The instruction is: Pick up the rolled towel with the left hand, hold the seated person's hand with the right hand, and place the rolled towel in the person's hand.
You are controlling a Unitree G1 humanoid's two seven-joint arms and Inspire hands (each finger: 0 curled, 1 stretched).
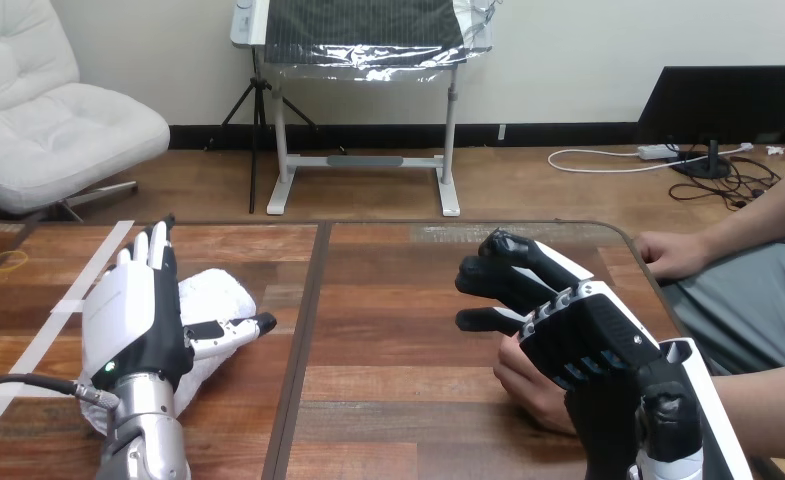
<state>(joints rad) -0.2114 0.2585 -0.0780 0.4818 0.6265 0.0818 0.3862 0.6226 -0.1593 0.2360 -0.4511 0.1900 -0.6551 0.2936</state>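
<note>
The white rolled towel (213, 300) lies on the wooden table (388, 300) at the left. My left hand (138, 320) is over its near side, back up, fingers straight and thumb stretched right across the roll; it is open. At the right my right hand (578, 340) hangs over the person's hand (528, 385), which shows from under its palm near the table's front. It is open and does not grip that hand. The person's forearm (768, 405) comes in from the right edge.
The person's other hand (668, 255) rests at the table's far right edge. A strip of white tape (78, 290) runs along the table's left part, and a yellow rubber band (8, 261) lies at the far left. A dark seam splits the tabletop.
</note>
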